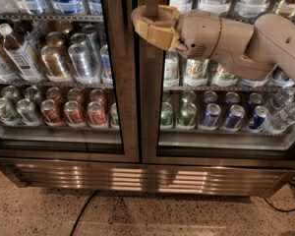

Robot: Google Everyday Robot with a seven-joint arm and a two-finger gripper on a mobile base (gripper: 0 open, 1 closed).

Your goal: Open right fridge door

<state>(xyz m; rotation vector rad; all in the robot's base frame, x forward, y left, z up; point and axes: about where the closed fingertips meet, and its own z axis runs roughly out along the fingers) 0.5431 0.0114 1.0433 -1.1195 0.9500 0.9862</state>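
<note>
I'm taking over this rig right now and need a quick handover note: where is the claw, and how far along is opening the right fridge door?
Claw: high up at the inner edge of the right fridge door, beside the centre seam; its grip cannot be judged from this view.
Right fridge door: looks closed, flush with the left door.
Done: claw is at the door's edge.
Left: confirm a hold, then pull the door open.
</note>
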